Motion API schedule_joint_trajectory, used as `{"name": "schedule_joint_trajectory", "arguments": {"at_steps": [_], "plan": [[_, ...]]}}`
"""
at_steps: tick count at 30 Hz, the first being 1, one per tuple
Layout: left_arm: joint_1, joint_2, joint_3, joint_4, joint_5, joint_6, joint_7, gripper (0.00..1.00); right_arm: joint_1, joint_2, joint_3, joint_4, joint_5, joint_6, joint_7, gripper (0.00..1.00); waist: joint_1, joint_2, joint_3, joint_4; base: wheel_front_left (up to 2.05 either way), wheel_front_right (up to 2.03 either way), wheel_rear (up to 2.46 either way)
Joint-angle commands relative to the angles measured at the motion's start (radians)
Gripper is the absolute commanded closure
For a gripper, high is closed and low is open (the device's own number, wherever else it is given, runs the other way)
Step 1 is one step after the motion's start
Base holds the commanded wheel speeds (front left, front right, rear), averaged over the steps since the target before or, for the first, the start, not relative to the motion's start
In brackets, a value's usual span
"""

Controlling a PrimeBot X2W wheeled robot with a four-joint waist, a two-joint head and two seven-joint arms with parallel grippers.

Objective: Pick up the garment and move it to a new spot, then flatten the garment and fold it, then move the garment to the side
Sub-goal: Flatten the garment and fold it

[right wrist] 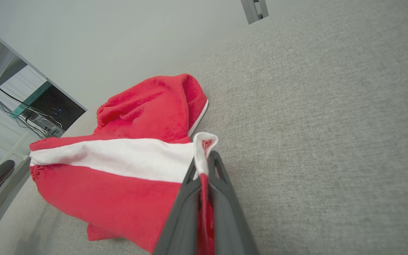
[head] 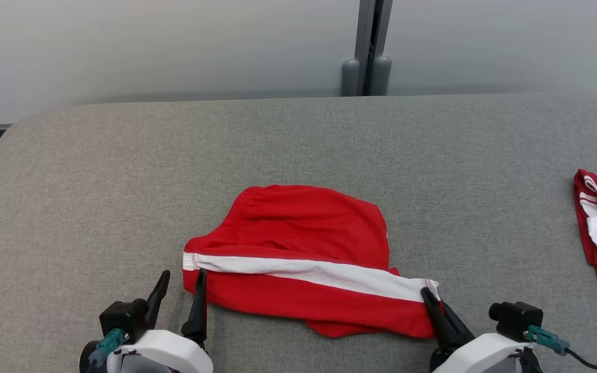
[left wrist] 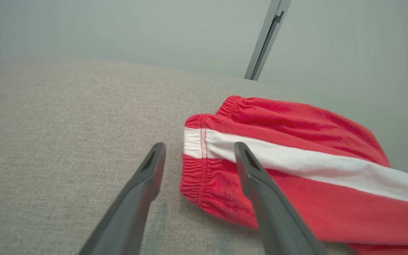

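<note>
Garment (head: 303, 259) lying on desk (head: 329, 145). Right tool (head: 428, 295) clenched on its white-striped corner; left tool (head: 183, 273) released at the opposite end.

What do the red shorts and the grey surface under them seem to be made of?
The shorts: soft knit cloth, perhaps cotton jersey; matte, fuzzy up close, and it crumples in loose folds. The surface: grey woven fabric cover, matte, with a fine flecked weave; what lies beneath it cannot be told.
</note>
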Motion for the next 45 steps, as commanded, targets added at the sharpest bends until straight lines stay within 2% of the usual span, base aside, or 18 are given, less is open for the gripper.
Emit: {"name": "schedule_joint_trajectory", "arguments": {"at_steps": [1, 6, 16, 20, 23, 26, 27, 30, 31, 32, 33, 34, 36, 37, 38, 45], "plan": [[-0.034, 0.006, -0.006, 0.023, -0.016, -0.010, -0.001, 0.00, -0.002, -0.001, -0.002, -0.003, -0.008, 0.000, 0.000, 1.00, 0.0000, -0.0001, 0.005, -0.004, 0.00, 0.00, 0.00], [-0.077, 0.005, -0.013, 0.089, -0.045, -0.026, -0.001, 0.00, -0.010, 0.002, 0.001, -0.007, -0.015, 0.000, 0.000, 1.00, 0.0000, -0.0001, 0.017, -0.011, 0.00, 0.00, 0.00], [-0.149, 0.005, -0.020, 0.202, -0.178, -0.086, -0.001, 0.00, -0.015, 0.004, 0.001, -0.005, -0.024, 0.000, 0.000, 1.00, 0.0000, -0.0001, 0.037, -0.025, 0.00, 0.00, 0.00], [-0.163, 0.006, -0.066, 0.185, -0.215, -0.090, -0.001, 0.00, -0.015, 0.004, 0.000, -0.004, -0.026, 0.000, 0.000, 1.00, 0.0000, -0.0001, 0.041, -0.025, 0.00, 0.00, 0.00], [-0.159, 0.029, -0.104, 0.154, -0.243, -0.090, -0.001, 0.00, -0.020, 0.005, 0.000, -0.003, -0.028, 0.000, 0.000, 1.00, 0.0000, -0.0001, 0.043, -0.025, 0.00, 0.00, 0.00], [-0.147, 0.038, -0.114, 0.127, -0.255, -0.090, -0.001, 0.00, -0.022, 0.005, 0.000, -0.004, -0.029, 0.000, 0.000, 1.00, 0.0000, -0.0001, 0.045, -0.024, 0.00, 0.00, 0.00], [-0.146, 0.041, -0.117, 0.123, -0.256, -0.090, -0.001, 0.04, -0.022, 0.005, 0.000, -0.004, -0.029, 0.000, 0.000, 1.00, 0.0000, -0.0001, 0.046, -0.024, 0.00, 0.00, 0.00], [-0.140, 0.048, -0.120, 0.117, -0.264, -0.090, -0.001, 0.05, -0.019, 0.005, -0.001, 0.000, -0.028, 0.000, 0.000, 1.00, 0.0000, -0.0001, 0.045, -0.023, 0.00, 0.00, 0.00], [-0.137, 0.048, -0.122, 0.119, -0.266, -0.090, -0.001, 0.09, -0.019, 0.005, -0.003, 0.001, -0.028, 0.000, 0.000, 1.00, 0.0000, -0.0001, 0.046, -0.023, 0.00, 0.00, 0.00], [-0.136, 0.048, -0.129, 0.122, -0.266, -0.090, -0.001, 0.21, -0.019, 0.005, -0.004, 0.002, -0.028, 0.000, 0.000, 1.00, 0.0000, -0.0001, 0.046, -0.023, 0.00, 0.00, 0.00], [-0.137, 0.049, -0.132, 0.122, -0.269, -0.090, -0.001, 0.29, -0.019, 0.005, -0.005, 0.003, -0.029, 0.000, 0.000, 1.00, 0.0000, -0.0001, 0.046, -0.022, 0.00, 0.00, 0.00], [-0.138, 0.051, -0.134, 0.122, -0.273, -0.090, -0.001, 0.46, -0.020, 0.005, -0.005, 0.003, -0.030, 0.000, 0.000, 1.00, 0.0000, -0.0001, 0.047, -0.022, 0.00, 0.00, 0.00], [-0.139, 0.054, -0.136, 0.119, -0.275, -0.090, -0.001, 0.65, -0.022, 0.006, -0.007, 0.004, -0.030, 0.000, 0.000, 1.00, 0.0000, -0.0001, 0.048, -0.022, 0.00, 0.00, 0.00], [-0.139, 0.054, -0.133, 0.115, -0.276, -0.090, -0.001, 0.89, -0.023, 0.006, -0.009, 0.004, -0.029, 0.000, 0.000, 1.00, 0.0000, -0.0001, 0.048, -0.021, 0.00, 0.00, 0.00], [-0.138, 0.055, -0.130, 0.112, -0.275, -0.090, -0.001, 1.00, -0.025, 0.006, -0.012, 0.002, -0.030, 0.000, 0.000, 1.00, 0.0000, -0.0001, 0.048, -0.021, 0.00, 0.00, 0.00], [-0.121, 0.055, -0.109, 0.083, -0.255, -0.090, -0.001, 1.00, -0.025, 0.007, -0.027, -0.008, -0.041, 0.000, 0.000, 1.00, 0.0000, -0.0001, 0.043, -0.020, 0.00, 0.00, 0.00]]}}
